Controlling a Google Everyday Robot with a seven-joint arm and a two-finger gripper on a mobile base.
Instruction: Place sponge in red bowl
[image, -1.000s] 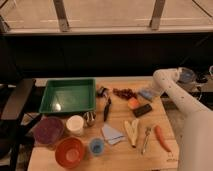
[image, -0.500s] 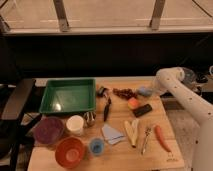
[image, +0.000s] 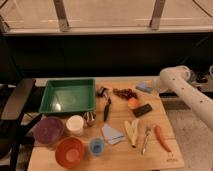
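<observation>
The sponge (image: 145, 88), a small light-blue block, is held over the wooden table (image: 170, 155) near its far right edge. The red bowl (image: 69, 151) stands empty at the near left of the table. My white arm comes in from the right. Its gripper (image: 156, 85) holds the sponge, low over the table's far right corner.
A green tray (image: 67, 96) sits at the far left. A purple bowl (image: 48, 131), white cup (image: 75, 125), blue cup (image: 96, 146) and pale-blue cloth (image: 112, 133) lie near the red bowl. An orange (image: 133, 103), banana (image: 132, 131), carrot (image: 161, 137) and black brush (image: 107, 107) lie mid-table.
My arm has changed its pose at the table's far right, and its end has risen with the sponge. The other things have not moved.
</observation>
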